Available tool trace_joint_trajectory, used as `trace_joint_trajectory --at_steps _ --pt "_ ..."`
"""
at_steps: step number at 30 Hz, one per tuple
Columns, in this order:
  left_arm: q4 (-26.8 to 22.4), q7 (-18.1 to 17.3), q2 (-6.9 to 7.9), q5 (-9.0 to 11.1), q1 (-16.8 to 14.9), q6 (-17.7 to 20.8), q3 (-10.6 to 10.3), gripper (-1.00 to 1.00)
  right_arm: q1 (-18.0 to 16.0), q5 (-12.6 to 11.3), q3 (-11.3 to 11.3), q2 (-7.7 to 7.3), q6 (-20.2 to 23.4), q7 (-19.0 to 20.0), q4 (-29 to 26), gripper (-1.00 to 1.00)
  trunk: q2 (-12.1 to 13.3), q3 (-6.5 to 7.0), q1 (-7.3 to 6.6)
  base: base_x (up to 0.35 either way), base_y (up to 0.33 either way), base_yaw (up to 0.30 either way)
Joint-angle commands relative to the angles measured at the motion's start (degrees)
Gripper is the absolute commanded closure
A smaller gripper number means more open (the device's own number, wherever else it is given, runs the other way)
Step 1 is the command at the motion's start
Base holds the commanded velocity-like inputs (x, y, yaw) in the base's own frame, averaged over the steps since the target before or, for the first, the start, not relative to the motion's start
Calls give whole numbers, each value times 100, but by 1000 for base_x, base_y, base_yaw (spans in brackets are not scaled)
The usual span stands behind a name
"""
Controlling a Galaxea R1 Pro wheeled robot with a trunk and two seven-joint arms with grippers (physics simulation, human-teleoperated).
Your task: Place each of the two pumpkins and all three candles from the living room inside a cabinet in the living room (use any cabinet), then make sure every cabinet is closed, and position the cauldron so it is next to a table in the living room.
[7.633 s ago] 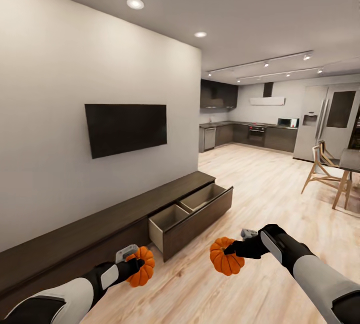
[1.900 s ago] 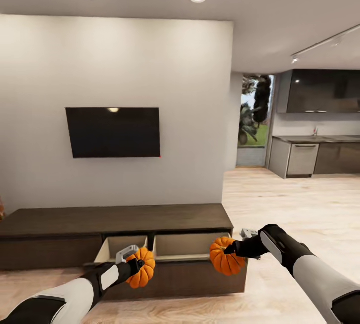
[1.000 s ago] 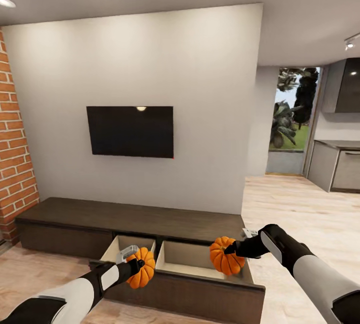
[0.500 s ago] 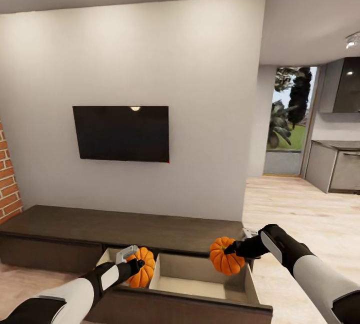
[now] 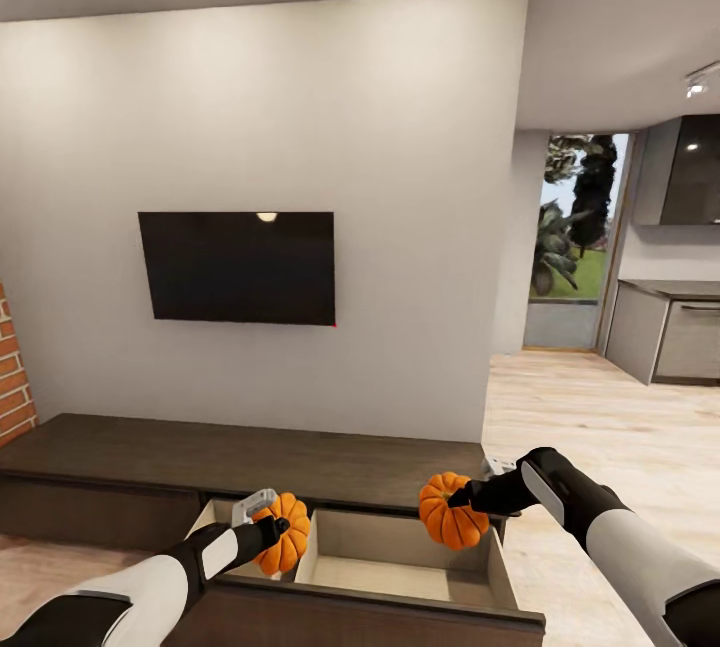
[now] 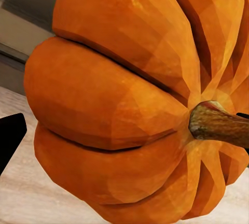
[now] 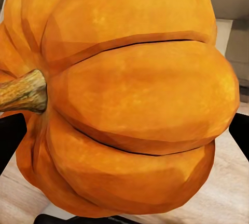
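Left tool [image 5: 272, 524] pinches the left pumpkin [image 5: 283, 532]; right tool [image 5: 462, 499] pinches the right pumpkin [image 5: 453, 512]. Both pumpkins hang above the open drawer [image 5: 400, 567] of the cabinet [image 5: 250, 447]: the left one over the divider, the right one over the right compartment. Judged status: neither pumpkin is stowed yet; candles, cabinet closing and cauldron remain. The right compartment is bare, with open room below. The drawer's front edge lies nearest the robot; the wall with the TV [image 5: 237, 267] stands beyond.
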Motion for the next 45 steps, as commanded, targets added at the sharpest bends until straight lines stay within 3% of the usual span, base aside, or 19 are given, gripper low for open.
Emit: trace_joint_trajectory --at_steps 1,45 --pt "-3 -1 1 54 -5 26 -51 100 -5 18 26 -6 8 23 -7 100 -7 -10 1 0 0 0" --pt "-58 -10 -19 53 -5 34 -68 100 -5 3 25 -8 -42 33 -23 100 -7 -10 1 0 0 0"
